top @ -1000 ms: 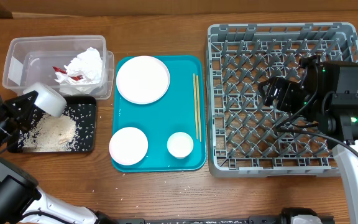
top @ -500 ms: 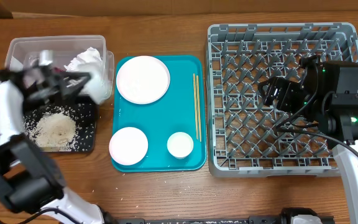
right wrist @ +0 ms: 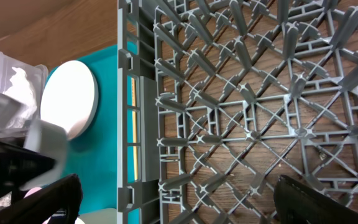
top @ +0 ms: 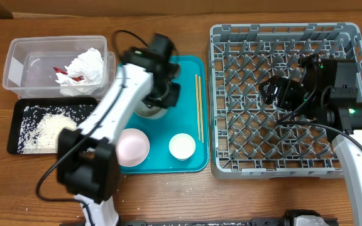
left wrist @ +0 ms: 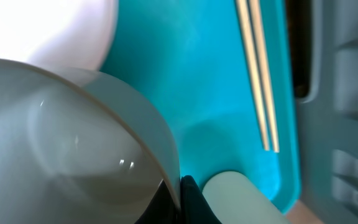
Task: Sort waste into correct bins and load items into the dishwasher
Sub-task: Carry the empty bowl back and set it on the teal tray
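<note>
My left gripper point(top: 163, 94) is shut on the rim of a white bowl point(top: 148, 110) and holds it over the teal tray point(top: 190, 69); the pinched rim shows in the left wrist view point(left wrist: 179, 186). The large white plate point(right wrist: 70, 99) lies mostly hidden under that arm. A pink plate point(top: 134, 148), a small white cup point(top: 182, 145) and the chopsticks point(top: 198, 107) lie on the tray. The napkin point(top: 87, 65) and red wrapper point(top: 65, 75) are in the clear tub point(top: 24, 50). Rice point(top: 52, 129) lies in the black tray point(top: 14, 135). My right gripper point(top: 274, 93) hangs open over the grey rack point(top: 351, 44).
The left arm stretches diagonally from the table's front edge across the teal tray. A few rice grains lie on the wood in front of the teal tray. The rack's upright pegs point(right wrist: 241, 93) stand right below my right gripper.
My left arm has swung right with the bowl, from over the black tray and tub to over the teal tray. The right arm has barely moved.
</note>
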